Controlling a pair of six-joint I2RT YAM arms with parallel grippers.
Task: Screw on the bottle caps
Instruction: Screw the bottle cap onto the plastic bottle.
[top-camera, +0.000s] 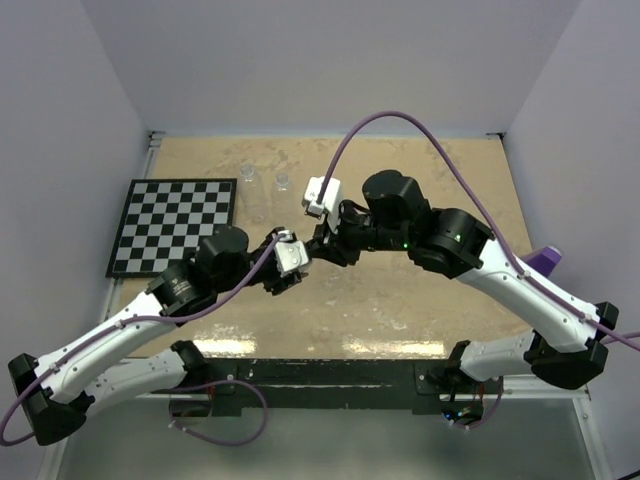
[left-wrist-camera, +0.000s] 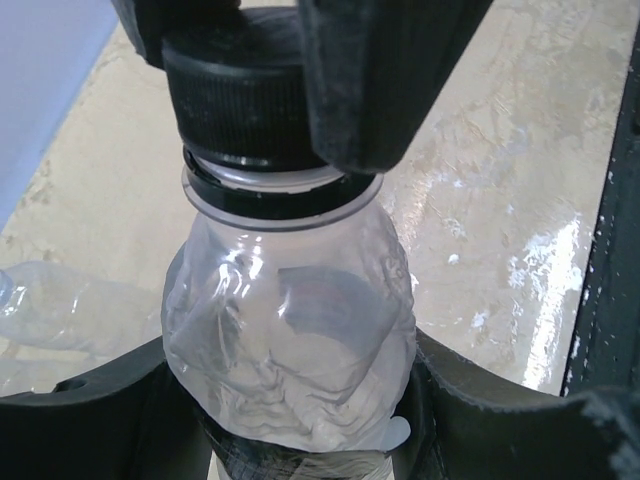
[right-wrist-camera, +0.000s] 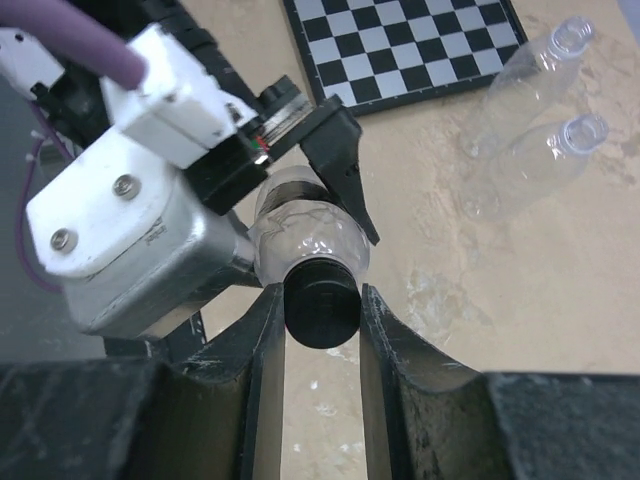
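over the table's (top-camera: 400, 300) middle, the left gripper (top-camera: 288, 260) is clamping the crumpled bottle (left-wrist-camera: 290, 340) while the right gripper (right-wrist-camera: 320, 310) is pinching the black cap (left-wrist-camera: 240, 100) on its neck; screwing seems under way, calling next for a steady twist.

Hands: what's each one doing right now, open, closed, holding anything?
Left hand: closed on the small clear plastic bottle.
Right hand: closed on the black ribbed plastic cap atop it.

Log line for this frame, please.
left hand: shut on bottle | right hand: shut on black cap at bottle neck | waiting: two uncapped bottles beside checkerboard
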